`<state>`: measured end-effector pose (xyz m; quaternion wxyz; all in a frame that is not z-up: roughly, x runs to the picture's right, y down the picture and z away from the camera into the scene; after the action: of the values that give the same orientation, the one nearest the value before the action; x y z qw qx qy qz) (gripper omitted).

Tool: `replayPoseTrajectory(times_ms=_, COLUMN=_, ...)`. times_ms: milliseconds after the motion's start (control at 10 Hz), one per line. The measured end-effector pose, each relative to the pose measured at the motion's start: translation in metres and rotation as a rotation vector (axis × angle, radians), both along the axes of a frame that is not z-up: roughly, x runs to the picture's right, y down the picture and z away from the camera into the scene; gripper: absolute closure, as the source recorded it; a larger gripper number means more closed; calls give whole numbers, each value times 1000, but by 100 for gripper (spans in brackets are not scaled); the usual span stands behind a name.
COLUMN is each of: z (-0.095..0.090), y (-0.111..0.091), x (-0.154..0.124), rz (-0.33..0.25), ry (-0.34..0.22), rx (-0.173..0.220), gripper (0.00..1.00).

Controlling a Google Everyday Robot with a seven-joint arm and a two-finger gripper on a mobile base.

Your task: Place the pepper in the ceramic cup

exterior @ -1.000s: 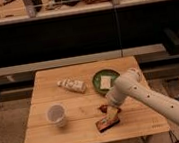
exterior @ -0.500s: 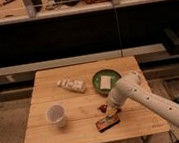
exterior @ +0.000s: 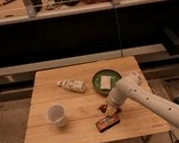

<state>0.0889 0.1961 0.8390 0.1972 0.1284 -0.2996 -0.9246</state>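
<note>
A small red pepper (exterior: 103, 107) lies on the wooden table (exterior: 87, 132), right of centre. The ceramic cup (exterior: 56, 115) is pale, upright and looks empty, standing at the table's left front. My gripper (exterior: 112, 110) is at the end of the white arm coming in from the lower right. It is down at the table surface, right beside the pepper and partly covering it. The cup is well to the left of the gripper.
A dark orange snack packet (exterior: 107, 122) lies just in front of the gripper. A white bottle (exterior: 72, 84) lies on its side at the back. A green plate (exterior: 115, 75) holding a white block sits at the back right. Dark shelving stands behind the table.
The arm has lowered and shifted slightly, bringing the gripper closer onto the pepper. The cup, bottle, plate and packet have not moved.
</note>
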Motion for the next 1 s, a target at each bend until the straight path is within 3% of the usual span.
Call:
replayPoseTrajectory(times_ms=400, z=6, y=4, x=-11, rz=-1, ry=-11, rx=-8, gripper=47)
replayPoseTrajectory(times_ms=800, z=9, y=8, x=-12, rz=-28, ry=1, rx=-14, gripper=88)
replayPoseTrajectory(times_ms=1000, z=4, y=4, x=-15, rz=-16, ry=-8, rx=-14, gripper=96)
